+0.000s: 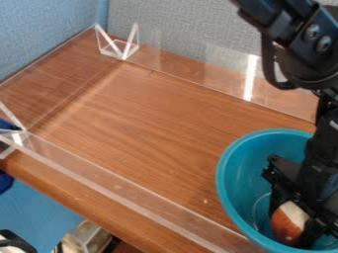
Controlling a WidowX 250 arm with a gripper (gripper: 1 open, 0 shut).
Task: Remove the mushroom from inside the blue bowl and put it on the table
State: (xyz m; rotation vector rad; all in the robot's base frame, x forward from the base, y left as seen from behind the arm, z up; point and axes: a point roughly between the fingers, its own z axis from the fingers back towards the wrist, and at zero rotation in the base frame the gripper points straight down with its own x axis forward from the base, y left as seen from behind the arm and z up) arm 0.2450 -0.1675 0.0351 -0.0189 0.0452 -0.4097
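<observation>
Camera view, mushroom (290,223) clamped in hand (295,219), inside blue bowl (244,168)

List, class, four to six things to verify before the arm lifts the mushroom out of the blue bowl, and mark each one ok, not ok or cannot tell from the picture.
1. Gripper is down inside the blue bowl: ok.
2. Jaws are closed around the mushroom: ok; it shows between them.
3. Grip is firm enough to survive a lift: cannot tell; part of the mushroom is hidden by the fingers and the picture's edge.
4. Mushroom is out of the bowl: not ok; it sits low inside it.
5. Bare table is available for set-down: ok; a wide wood stretch lies left of the bowl.
6. Bowl stands fully on the table: cannot tell; its right side is cut off.
</observation>
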